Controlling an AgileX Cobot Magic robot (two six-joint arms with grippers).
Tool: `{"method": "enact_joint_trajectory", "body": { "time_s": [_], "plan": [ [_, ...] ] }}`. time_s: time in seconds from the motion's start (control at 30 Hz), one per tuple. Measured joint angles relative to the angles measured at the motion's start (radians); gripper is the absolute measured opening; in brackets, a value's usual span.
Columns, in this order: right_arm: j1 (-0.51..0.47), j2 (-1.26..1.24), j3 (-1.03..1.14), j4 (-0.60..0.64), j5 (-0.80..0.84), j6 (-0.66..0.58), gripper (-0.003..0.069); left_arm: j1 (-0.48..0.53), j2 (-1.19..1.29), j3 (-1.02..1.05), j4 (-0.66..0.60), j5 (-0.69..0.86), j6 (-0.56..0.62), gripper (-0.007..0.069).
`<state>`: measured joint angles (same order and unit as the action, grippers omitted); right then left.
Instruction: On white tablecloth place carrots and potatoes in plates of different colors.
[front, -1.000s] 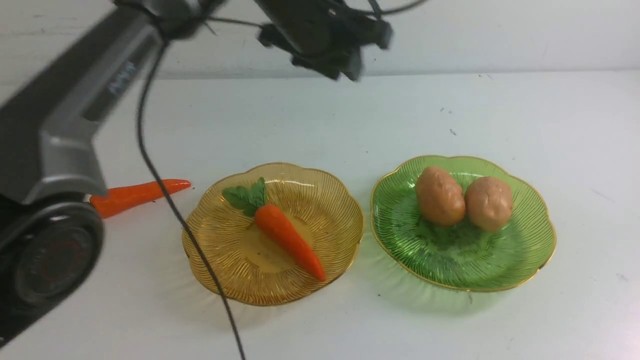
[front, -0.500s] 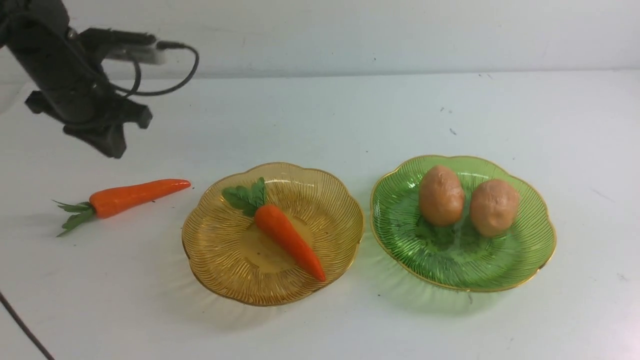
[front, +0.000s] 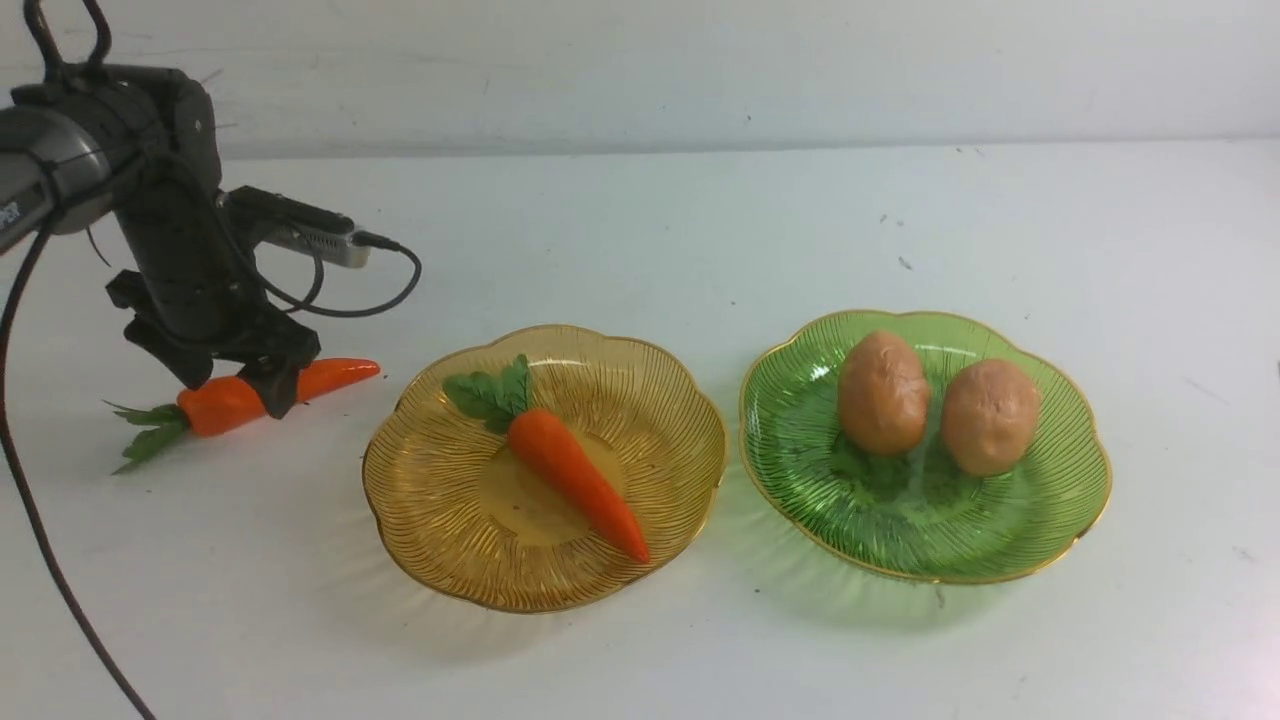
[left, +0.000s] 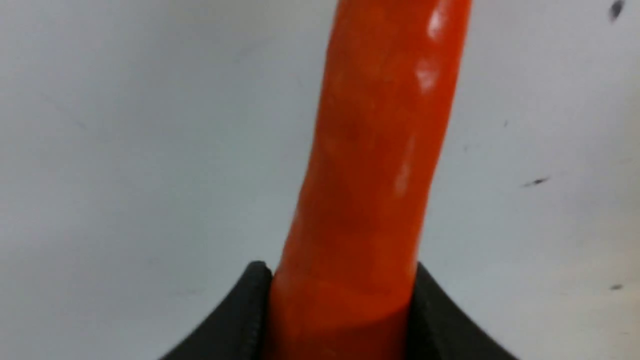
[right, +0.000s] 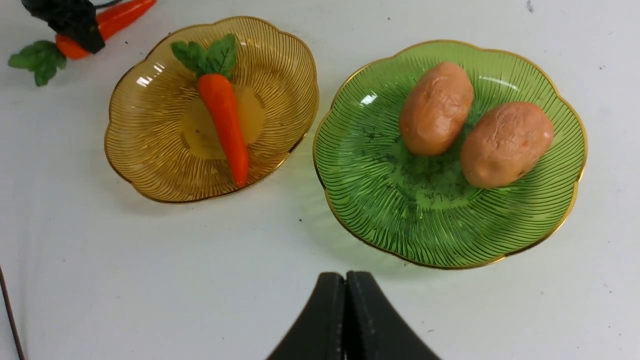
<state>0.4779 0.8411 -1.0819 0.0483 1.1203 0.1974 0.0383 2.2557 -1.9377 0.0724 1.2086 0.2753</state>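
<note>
On the white tablecloth (front: 640, 230) one carrot (front: 330, 375) lies left of the amber plate (front: 440, 560). My left gripper (front: 236, 392) is down over its thick half, and in the left wrist view (left: 342, 280) both black fingers press the carrot's (left: 380, 150) sides. A second carrot (front: 575, 475) lies in the amber plate. Two potatoes (front: 882, 392) (front: 988, 415) lie side by side in the green plate (front: 900, 530). My right gripper (right: 346, 280) is shut and empty, above the cloth near the green plate's (right: 425, 225) front rim, and is out of the front view.
The left arm's cable (front: 40, 540) hangs down over the table's left front. The two plates stand close together, with a narrow strip of cloth between them. The back wall runs along the table's far edge.
My left arm swung from above the table's middle to the left and came down onto the loose carrot. The potatoes shifted slightly in the green plate.
</note>
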Motion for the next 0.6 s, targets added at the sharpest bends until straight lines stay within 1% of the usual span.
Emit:
{"method": "enact_joint_trajectory", "body": {
  "time_s": [0.03, 0.1, 0.17, 0.2, 0.3, 0.37, 0.47, 0.53, 0.6],
  "plan": [
    [0.000, 0.000, 0.000, 0.000, 0.000, 0.000, -0.0015, 0.001, -0.052, -0.009, -0.045, -0.001, -0.059, 0.0242],
    [0.000, 0.000, 0.000, 0.002, 0.000, 0.002, -0.0015, -0.004, -0.159, 0.026, -0.177, 0.001, -0.131, 0.0241],
    [0.000, 0.000, 0.000, 0.013, 0.000, 0.002, -0.0015, -0.046, -0.266, 0.127, -0.330, 0.009, -0.162, 0.0241],
    [0.000, 0.000, 0.000, 0.021, 0.000, 0.002, -0.0015, -0.071, -0.292, 0.174, -0.368, 0.014, -0.161, 0.0241],
    [0.000, 0.000, 0.000, 0.027, 0.000, 0.002, -0.0015, -0.169, -0.298, 0.261, -0.381, 0.018, -0.147, 0.0242],
    [0.000, 0.000, 0.000, 0.027, 0.000, 0.003, -0.0015, -0.214, -0.277, 0.273, -0.365, 0.018, -0.141, 0.0253],
    [0.000, 0.000, 0.000, 0.027, -0.002, 0.007, -0.0015, -0.249, -0.250, 0.273, -0.348, 0.017, -0.146, 0.0287],
    [0.000, 0.000, 0.000, 0.027, -0.007, 0.008, -0.0015, -0.260, -0.238, 0.273, -0.343, 0.016, -0.154, 0.0334],
    [0.000, 0.000, 0.000, 0.026, -0.009, 0.002, -0.0015, -0.262, -0.234, 0.273, -0.341, 0.015, -0.176, 0.0417]
  ]
}}
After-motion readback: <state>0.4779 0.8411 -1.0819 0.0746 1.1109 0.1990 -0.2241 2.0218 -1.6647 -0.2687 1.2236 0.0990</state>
